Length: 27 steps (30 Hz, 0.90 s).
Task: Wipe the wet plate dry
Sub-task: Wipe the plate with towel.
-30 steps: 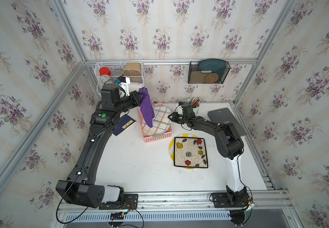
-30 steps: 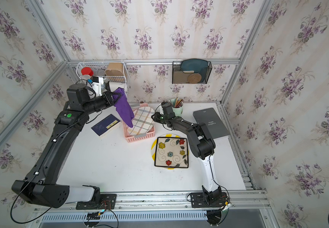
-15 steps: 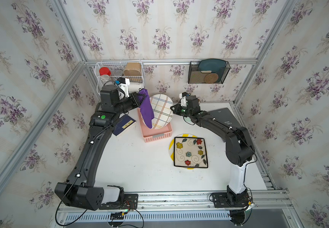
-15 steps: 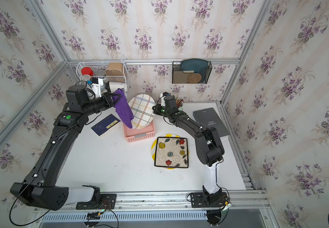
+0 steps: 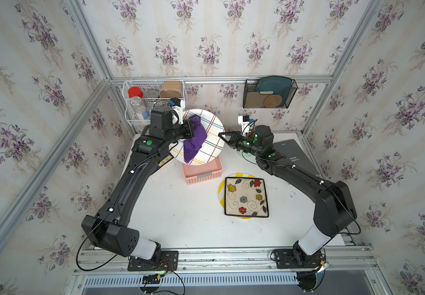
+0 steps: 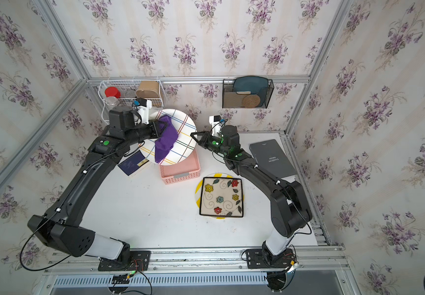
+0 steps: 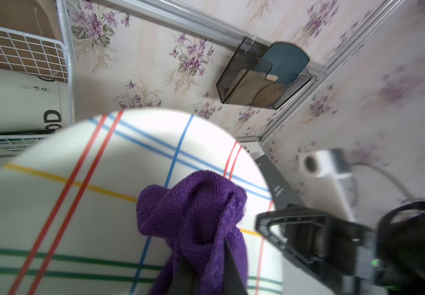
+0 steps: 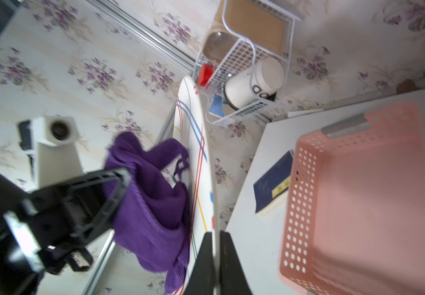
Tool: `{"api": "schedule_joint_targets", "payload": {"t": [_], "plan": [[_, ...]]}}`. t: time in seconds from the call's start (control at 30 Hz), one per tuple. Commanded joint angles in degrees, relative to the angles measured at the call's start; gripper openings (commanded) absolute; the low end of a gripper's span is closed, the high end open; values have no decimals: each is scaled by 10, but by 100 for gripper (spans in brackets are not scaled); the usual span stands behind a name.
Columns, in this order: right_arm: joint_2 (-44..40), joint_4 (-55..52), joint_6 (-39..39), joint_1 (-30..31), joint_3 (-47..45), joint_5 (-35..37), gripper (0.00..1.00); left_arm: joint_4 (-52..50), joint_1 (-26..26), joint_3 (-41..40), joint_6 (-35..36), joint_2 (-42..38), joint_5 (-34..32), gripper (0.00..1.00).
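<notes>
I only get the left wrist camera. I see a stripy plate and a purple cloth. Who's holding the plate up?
Observer: The right gripper; the right wrist view shows it pinching the striped plate's rim.
Kid: What's underneath?
Observer: A pink basket on the table; in both top views the plate overlaps its back edge.
Kid: Any other plates?
Observer: Yes, a square flowered plate lies flat, near the basket.

"fashion" on grey book (image 6: 272, 158), "od" on canister (image 7: 15, 102)
</notes>
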Motion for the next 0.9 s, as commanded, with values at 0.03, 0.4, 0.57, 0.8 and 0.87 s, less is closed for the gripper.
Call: {"api": "schedule_joint_targets", "payload": {"t": [0.03, 0.4, 0.57, 0.8, 0.87], "plan": [[-9, 38, 33, 1, 27, 13, 0, -55, -27, 0, 122, 15, -103, 0], [-5, -2, 10, 1, 37, 12, 0, -221, -42, 103, 121, 40, -116, 39], [4, 0, 29, 1, 30, -10, 0, -328, -42, 231, 114, 85, -131, 66], [3, -14, 26, 1, 30, -11, 0, -447, -42, 426, 79, 141, -123, 78], [4, -16, 27, 1, 30, -13, 0, -455, -42, 444, 72, 138, -70, 83]]}}
